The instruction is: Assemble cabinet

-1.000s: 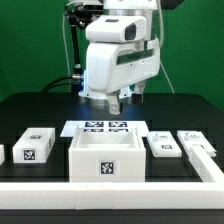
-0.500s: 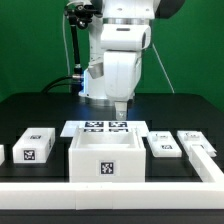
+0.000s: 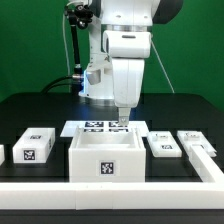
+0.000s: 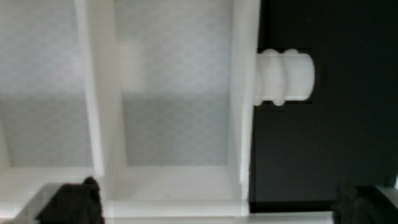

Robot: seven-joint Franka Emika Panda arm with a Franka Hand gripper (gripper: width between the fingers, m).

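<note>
The cabinet box (image 3: 104,156), a big open white box with a square tag on its front, stands at the front middle of the black table. In the wrist view its inside (image 4: 169,90) shows upright dividers, and a round white knob (image 4: 286,77) sticks out from its side wall. White tagged panels lie to the exterior view's left (image 3: 35,144) and right (image 3: 163,148), with another further right (image 3: 200,143). My gripper (image 3: 122,119) points straight down just behind and above the box's back edge. In the wrist view the gripper (image 4: 221,205) is open and empty, with dark fingertips (image 4: 71,204) far apart.
The marker board (image 3: 103,127) lies flat behind the box, under the gripper. A white rail (image 3: 110,190) runs along the table's front edge. Another small white piece (image 3: 2,153) shows at the left edge. Cables and a stand (image 3: 76,50) are behind the arm.
The wrist has turned and the gripper has come down, closer to the box's back edge. The parts have not moved.
</note>
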